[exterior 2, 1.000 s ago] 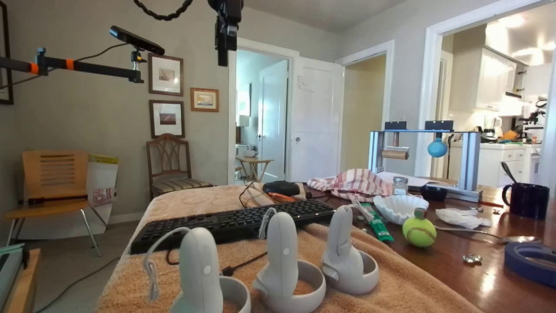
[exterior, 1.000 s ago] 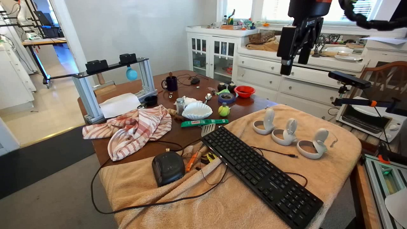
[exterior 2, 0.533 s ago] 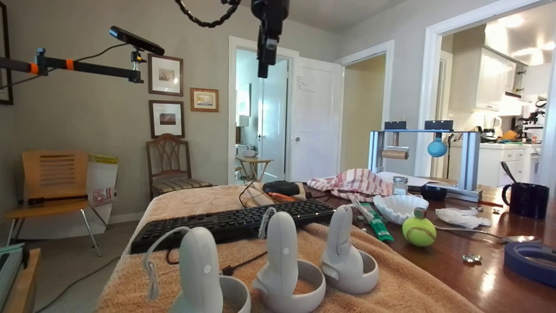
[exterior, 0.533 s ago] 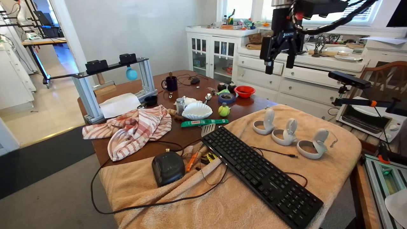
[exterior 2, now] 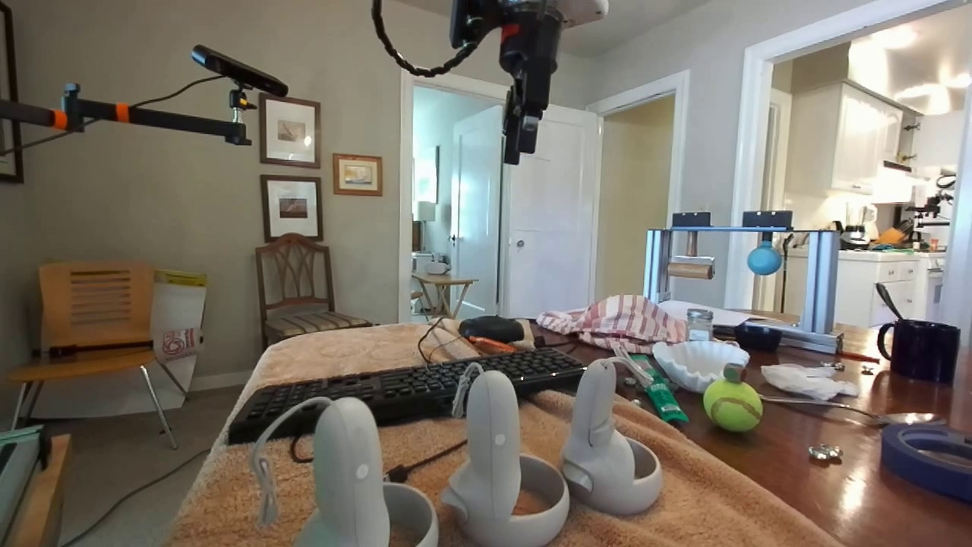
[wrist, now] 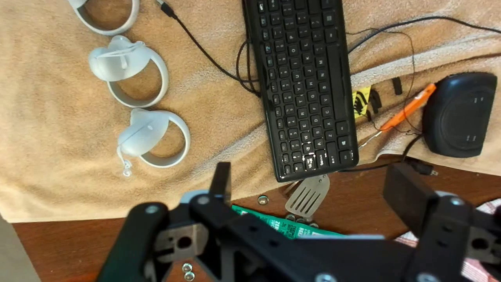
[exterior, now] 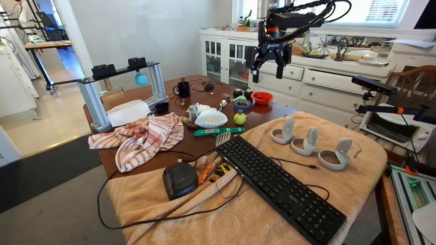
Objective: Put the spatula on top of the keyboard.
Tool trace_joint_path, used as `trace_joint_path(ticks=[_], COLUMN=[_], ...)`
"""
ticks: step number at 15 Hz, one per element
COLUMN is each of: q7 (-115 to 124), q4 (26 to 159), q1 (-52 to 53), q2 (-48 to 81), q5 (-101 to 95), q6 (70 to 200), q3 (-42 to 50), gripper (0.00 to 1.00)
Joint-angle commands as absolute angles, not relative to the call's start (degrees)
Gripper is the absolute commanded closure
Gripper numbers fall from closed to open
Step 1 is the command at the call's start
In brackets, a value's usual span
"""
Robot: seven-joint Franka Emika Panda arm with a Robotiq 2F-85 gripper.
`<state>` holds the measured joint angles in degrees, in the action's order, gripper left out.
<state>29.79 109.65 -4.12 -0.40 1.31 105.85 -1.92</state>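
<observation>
The black keyboard [exterior: 280, 187] lies on the tan towel in both exterior views [exterior 2: 410, 386] and fills the upper middle of the wrist view [wrist: 305, 90]. The spatula [wrist: 309, 196] shows only its slotted metal blade on the wood beside the keyboard's short end; its other part is hidden at or under the keyboard. The blade also shows in an exterior view [exterior: 223, 139]. My gripper [exterior: 267, 75] is open and empty, high above the table. In the wrist view the blade appears between the spread fingers [wrist: 311, 181], well below them. It also shows in an exterior view [exterior 2: 521, 148].
A green packet [wrist: 285, 225] and glass beads lie by the blade. White controllers [exterior: 305, 144] stand beside the keyboard. A black device [exterior: 180, 180], orange tool [exterior: 205, 173] and cables lie on the other side. A shell bowl [exterior: 211, 118] and tennis ball [exterior: 239, 117] stand farther back.
My open gripper has moved over toward the table, leftward in an exterior view and rightward and lower in an exterior view. It has turned somewhat. The objects on the table have not moved.
</observation>
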Motion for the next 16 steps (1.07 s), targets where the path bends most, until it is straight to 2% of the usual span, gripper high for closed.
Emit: trace_joint_path(ticks=[1,9,16], q7=[34.55,48.73,52.89], q4=[98.41,78.04,69.86], q1=[-2.29,2.82,7.80], q2=[10.17,28.50,38.15], q5=[3.77,6.36,1.94], q6=[100.32,87.81,84.36], q3=[-1.04,-0.44,0.79], gripper=[0.00,0.00,0.00])
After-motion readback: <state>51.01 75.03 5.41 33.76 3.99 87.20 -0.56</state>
